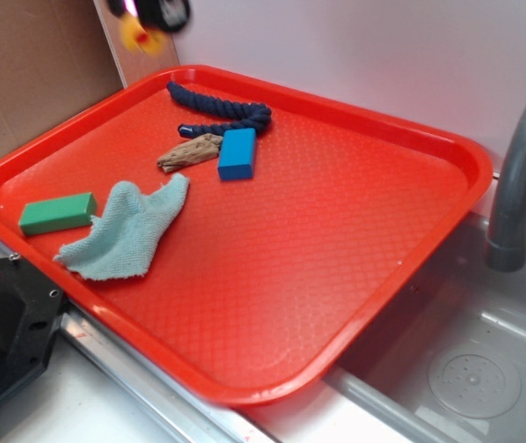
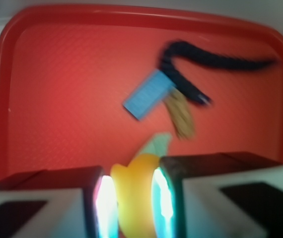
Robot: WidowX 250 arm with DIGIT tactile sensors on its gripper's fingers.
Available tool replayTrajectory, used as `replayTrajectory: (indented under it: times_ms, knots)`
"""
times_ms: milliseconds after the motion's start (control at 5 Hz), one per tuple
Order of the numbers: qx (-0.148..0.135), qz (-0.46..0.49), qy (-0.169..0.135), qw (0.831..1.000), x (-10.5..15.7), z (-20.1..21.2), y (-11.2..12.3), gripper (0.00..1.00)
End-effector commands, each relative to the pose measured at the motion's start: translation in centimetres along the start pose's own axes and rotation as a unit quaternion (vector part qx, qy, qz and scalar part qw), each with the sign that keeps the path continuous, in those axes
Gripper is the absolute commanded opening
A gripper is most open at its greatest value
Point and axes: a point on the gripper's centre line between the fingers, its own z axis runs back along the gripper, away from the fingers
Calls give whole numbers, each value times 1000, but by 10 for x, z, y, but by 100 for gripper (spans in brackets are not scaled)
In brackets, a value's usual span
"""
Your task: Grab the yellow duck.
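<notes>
At the far left of the exterior view a green block [image 1: 57, 213] lies near the tray's left rim, with a pale blue-green cloth [image 1: 129, 231] crumpled just beside it to the right. Further right and toward the back lie a brown lumpy piece [image 1: 189, 152], a blue block [image 1: 237, 153] touching its right end, and a dark blue rope [image 1: 219, 113] curled behind both. All of it rests on the red tray [image 1: 355, 277], which partly overhangs a sink with a grey faucet [image 1: 521, 175] at the far right. The yellow duck [image 1: 140, 37] is not on the tray at all: it is up at the top edge of this view, above the tray's back left corner, a yellow blur under the dark gripper [image 1: 152, 13], which is mostly cropped by the frame. From here I cannot tell how the fingers stand. The wrist view settles that: the duck [image 2: 134, 196] sits squarely between the two fingers [image 2: 104, 206], both pads pressed against its sides, so they are closed on it, with the tray well below. The duck's long axis seems to run up and down the picture, along the fingers rather than across them, though blur makes this uncertain. I judge the grab essentially made. The wrist view shows contact but not height; the exterior view shows the lift clear of the tray but not the grip.
</notes>
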Motion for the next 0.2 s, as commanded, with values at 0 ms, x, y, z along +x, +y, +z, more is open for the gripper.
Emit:
replayTrajectory:
  times_ms: [0]
  knots:
    - [39,136,-76,987,-28,66,-20,0]
